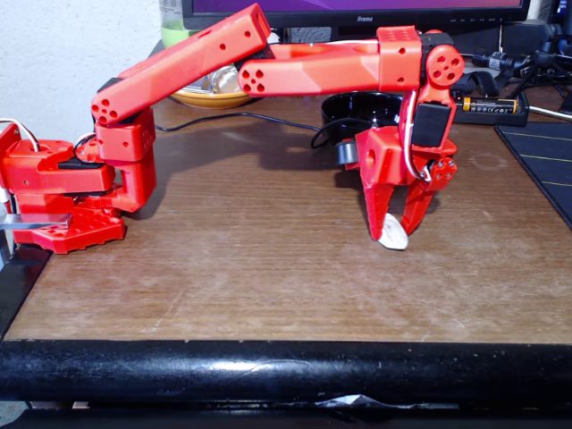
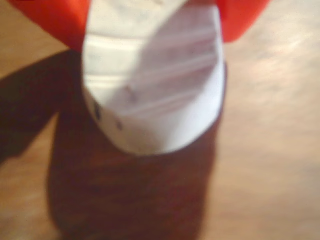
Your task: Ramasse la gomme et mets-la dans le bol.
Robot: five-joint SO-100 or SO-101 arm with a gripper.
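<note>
Gomme [image 1: 392, 236] clenched between gripper [image 1: 394, 234] jaws, blurred in the wrist view [image 2: 152, 80]; bol [image 1: 357, 109] mostly hidden behind the arm.

Worn brown wooden table [image 1: 223, 259], black bowl [image 1: 357, 109], yellow dish [image 1: 210, 98], battery [image 1: 490, 105], black mat [image 1: 545, 152]
</note>
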